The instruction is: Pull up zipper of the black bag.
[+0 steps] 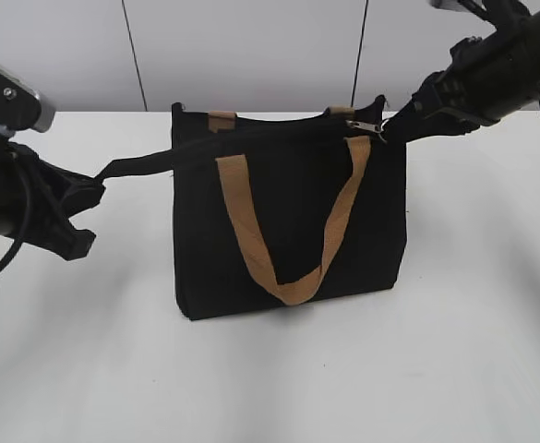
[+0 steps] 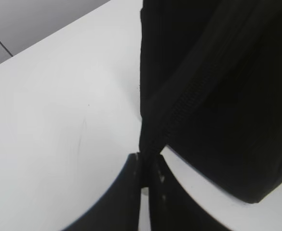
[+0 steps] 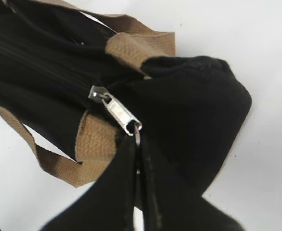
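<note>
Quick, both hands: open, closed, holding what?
Left hand: closed on the bag's black strap tab.
Right hand: closed on the zipper pull.

Black left gripper (image 2: pixel 143 175) low at the left, fingers pressed together on a black strap tab (image 1: pixel 126 167). Black right gripper (image 3: pixel 138 149) reaching in from upper right, pinching a silver metal zipper pull (image 3: pixel 119 114).

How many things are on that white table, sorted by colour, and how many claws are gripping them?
Black: 1, the black bag, with its black strap tab
Tan: 2, the webbing handles
Silver: 1, the zipper pull
Claws: 2, left gripper on the strap tab, right gripper on the zipper pull
Total: 6
</note>
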Robot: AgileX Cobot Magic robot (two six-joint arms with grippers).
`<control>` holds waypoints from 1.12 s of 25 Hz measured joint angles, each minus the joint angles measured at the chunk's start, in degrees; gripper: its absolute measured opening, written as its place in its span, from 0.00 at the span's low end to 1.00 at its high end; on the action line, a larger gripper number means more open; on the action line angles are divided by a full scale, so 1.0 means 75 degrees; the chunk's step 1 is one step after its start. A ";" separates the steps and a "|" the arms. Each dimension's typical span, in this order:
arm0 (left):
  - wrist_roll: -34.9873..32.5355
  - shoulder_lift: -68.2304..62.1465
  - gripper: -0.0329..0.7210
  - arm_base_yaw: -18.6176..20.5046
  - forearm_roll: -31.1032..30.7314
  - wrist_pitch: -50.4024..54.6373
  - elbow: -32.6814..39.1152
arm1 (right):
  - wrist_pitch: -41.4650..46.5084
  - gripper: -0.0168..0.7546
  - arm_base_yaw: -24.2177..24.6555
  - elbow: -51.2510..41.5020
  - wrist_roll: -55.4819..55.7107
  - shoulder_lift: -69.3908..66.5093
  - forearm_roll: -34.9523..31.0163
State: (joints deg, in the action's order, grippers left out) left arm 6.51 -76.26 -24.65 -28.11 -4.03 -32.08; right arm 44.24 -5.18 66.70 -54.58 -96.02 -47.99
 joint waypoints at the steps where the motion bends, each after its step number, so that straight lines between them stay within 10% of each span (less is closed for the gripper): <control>1: 0.0000 0.0000 0.05 -0.0007 0.0000 -0.0007 0.0000 | 0.0005 0.02 0.0000 0.0000 0.0076 0.0000 0.0088; 13: 0.0000 0.0000 0.06 -0.0008 0.0517 0.0001 -0.0014 | 0.0057 0.09 0.0000 0.0000 0.0296 0.0056 0.0176; 19: 0.0000 0.0000 0.43 -0.0008 0.1671 0.0158 -0.0014 | 0.0057 0.45 -0.0083 0.0000 0.0318 0.0441 0.0375; 28: 0.0000 0.0799 0.64 -0.0008 0.3613 0.2142 -0.0014 | 0.0503 0.50 -0.0725 0.0000 0.1583 0.1055 0.1699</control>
State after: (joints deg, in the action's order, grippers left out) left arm 6.51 -70.27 -24.71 -1.02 12.03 -32.19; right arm 48.02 -10.62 66.70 -42.70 -88.11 -35.25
